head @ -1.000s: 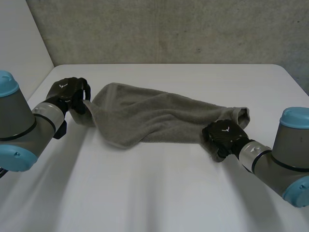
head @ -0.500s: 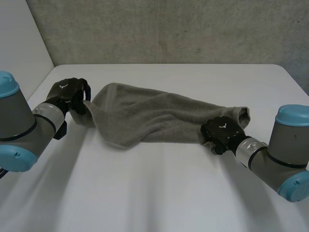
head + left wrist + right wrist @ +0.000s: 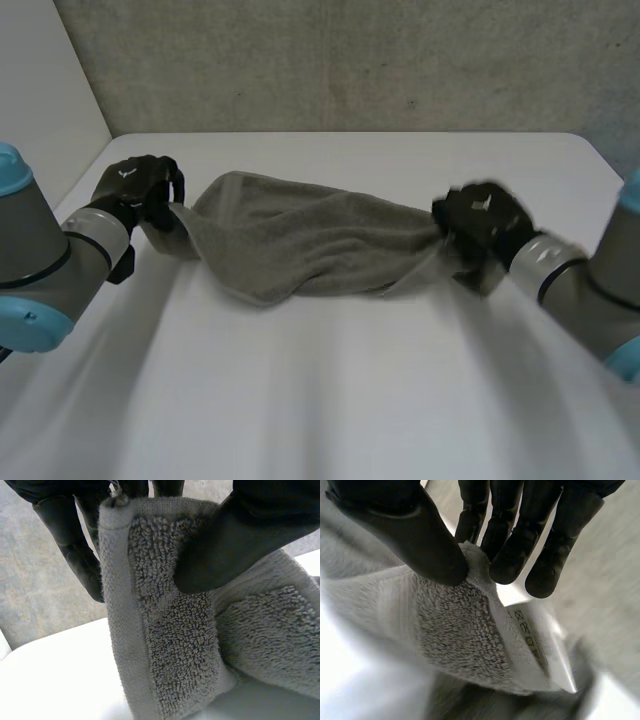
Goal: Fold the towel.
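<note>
A grey terry towel (image 3: 300,240) lies bunched across the white table (image 3: 320,400), stretched between my two hands. My left hand (image 3: 140,190) holds its left corner, thumb and fingers pinching the hemmed edge of the towel (image 3: 165,630). At the towel's right end my right hand (image 3: 480,225) is lifted a little off the table. There its thumb (image 3: 415,535) presses the towel's corner (image 3: 455,625) against the fingers, with a white care label (image 3: 535,645) hanging from the hem below the fingertips.
A concrete wall (image 3: 350,60) rises behind the table's far edge. A white panel (image 3: 40,100) stands at the left. Bare tabletop lies in front of the towel toward me.
My right hand has closed on the towel's right corner and lifted it up and back, pulling that end off the table. The left hand has stayed put, still gripping.
</note>
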